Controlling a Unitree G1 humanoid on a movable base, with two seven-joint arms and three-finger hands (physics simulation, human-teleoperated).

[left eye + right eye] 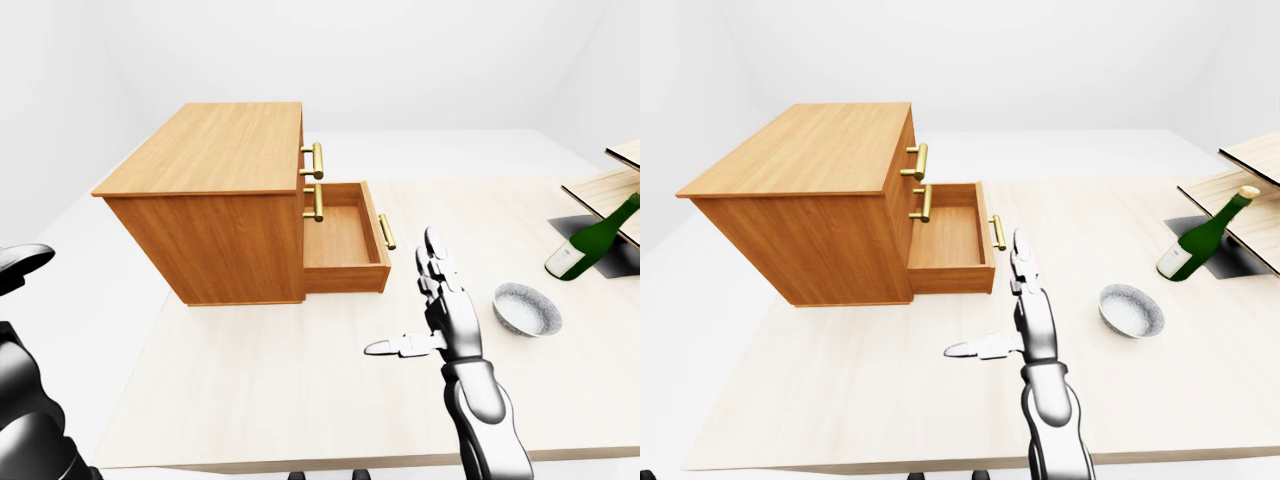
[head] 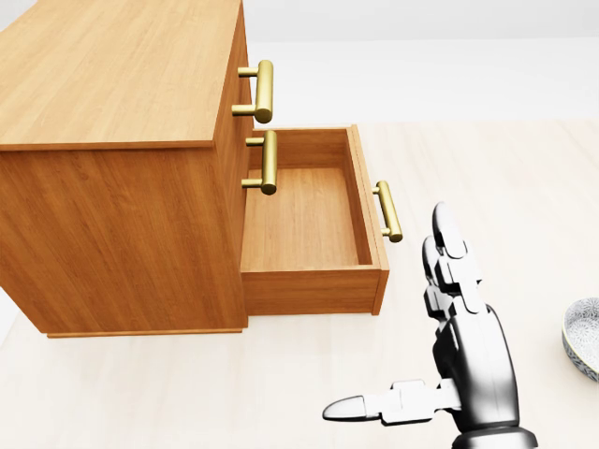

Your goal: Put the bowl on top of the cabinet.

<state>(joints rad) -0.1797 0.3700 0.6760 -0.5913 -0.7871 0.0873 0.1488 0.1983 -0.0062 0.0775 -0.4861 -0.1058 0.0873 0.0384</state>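
Observation:
The grey speckled bowl [image 1: 527, 308] sits on the pale wooden table [image 1: 300, 390], right of centre in the left-eye view; only its left rim [image 2: 582, 339] shows in the head view. My right hand [image 1: 415, 300] hovers open to the bowl's left, fingers stretched up, thumb pointing left, nothing in it. The wooden cabinet [image 1: 215, 200] stands on the table's left part with a flat top [image 1: 215, 145]. Its bottom drawer [image 2: 309, 220] is pulled out and holds nothing. My left arm [image 1: 25, 400] shows at the lower left edge; its hand cannot be made out.
A green bottle [image 1: 595, 240] leans at the right edge of the left-eye view, beside slanted wooden boards [image 1: 610, 190]. Brass handles [image 2: 262, 89] stick out from the cabinet's drawers toward the right. The table's near edge runs along the bottom of the eye views.

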